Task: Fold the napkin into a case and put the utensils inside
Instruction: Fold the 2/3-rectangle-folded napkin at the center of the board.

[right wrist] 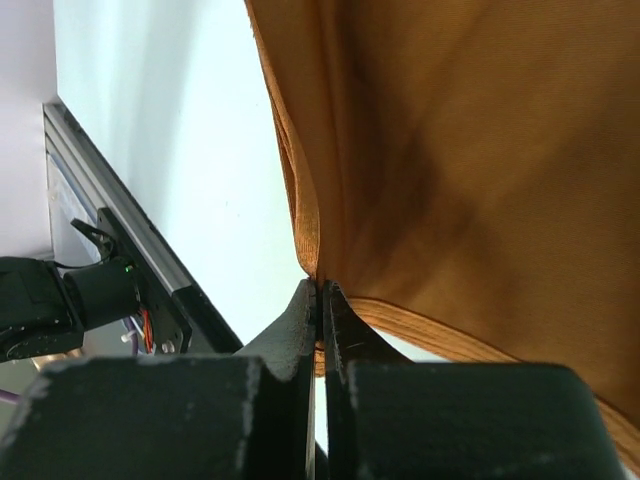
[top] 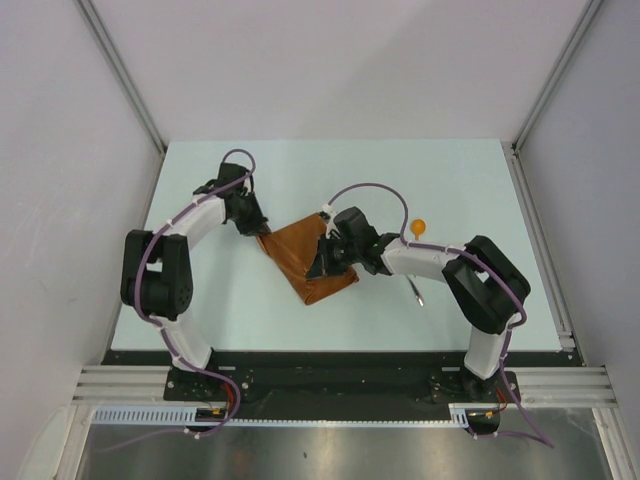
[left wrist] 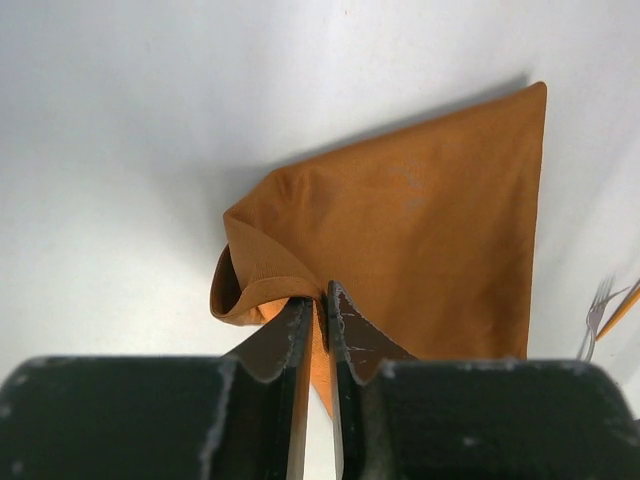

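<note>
You're working in a robotics lab cell, not a home or kitchen. Blank white panels (top: 320,60) close in the pale table (top: 250,320), framed by bare aluminium posts (top: 120,70) at upper left and right. Along the bottom, a slotted aluminium rail (top: 340,383) carries the bolted-down left arm (top: 165,270) and right arm (top: 480,285), which trail purple cables (top: 370,184) towards a white cable duct (top: 130,414).

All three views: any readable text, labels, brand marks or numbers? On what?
No readable text in any view.
On the napkin: nothing, plain cloth with no print or tag showing.
On the left hand and right hand: scuffed black, no lettering.
On the fork and spoon: too small to show any stamp.
</note>
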Motion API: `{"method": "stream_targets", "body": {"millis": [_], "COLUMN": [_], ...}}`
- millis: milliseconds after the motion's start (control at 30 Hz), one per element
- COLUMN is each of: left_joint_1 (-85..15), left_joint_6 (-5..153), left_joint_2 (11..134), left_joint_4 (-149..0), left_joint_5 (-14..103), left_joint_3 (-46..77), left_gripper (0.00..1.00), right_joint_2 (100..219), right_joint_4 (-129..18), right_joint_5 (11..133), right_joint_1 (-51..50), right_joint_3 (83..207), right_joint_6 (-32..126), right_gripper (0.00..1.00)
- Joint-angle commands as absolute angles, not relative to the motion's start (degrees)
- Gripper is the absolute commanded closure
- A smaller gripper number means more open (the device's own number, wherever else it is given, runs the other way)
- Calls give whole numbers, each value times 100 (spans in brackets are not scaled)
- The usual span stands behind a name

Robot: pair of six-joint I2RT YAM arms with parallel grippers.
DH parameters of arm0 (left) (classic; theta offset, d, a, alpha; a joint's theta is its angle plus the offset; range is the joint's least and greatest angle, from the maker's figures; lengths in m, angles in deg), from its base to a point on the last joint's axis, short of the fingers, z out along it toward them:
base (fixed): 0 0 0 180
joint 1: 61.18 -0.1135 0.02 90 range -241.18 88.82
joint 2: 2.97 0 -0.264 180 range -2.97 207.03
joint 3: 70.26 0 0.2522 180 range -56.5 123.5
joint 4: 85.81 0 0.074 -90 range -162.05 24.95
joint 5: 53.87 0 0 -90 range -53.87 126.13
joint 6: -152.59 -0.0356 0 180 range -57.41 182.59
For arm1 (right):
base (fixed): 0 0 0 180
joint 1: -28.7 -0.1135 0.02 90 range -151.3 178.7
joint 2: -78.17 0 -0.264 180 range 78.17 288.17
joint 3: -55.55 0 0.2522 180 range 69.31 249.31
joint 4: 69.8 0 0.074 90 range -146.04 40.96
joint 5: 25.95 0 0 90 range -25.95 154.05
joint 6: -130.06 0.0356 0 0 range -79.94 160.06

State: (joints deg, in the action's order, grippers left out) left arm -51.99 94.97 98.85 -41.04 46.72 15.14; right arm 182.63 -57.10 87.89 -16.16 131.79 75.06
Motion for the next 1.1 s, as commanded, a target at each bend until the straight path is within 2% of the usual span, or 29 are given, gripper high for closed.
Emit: {"method": "stream_targets", "body": {"millis": [0, 467, 1067], "left_joint_1": [-5002, -4519, -4281], "left_joint_6": [9642, 9801, 9862], "left_joint_2": [10117, 10829, 11383], "left_joint_4": [-3970, -3654, -3689], "left_joint_5": [4369, 4088, 4114], "left_joint_3": [1961, 2875, 3253], "left_gripper": [86, 87, 89], "right_joint_2": [17968, 18109, 18162], "right_joint_4": [-5982, -6175, -6096], "right_joint_5": [9129, 9315, 9157], "right_joint_1": [-1384, -1120, -1102], "right_joint_3": [12952, 12521, 12328], "right_joint_6": [7496, 7320, 7162], "right_gripper": [100, 100, 100]}}
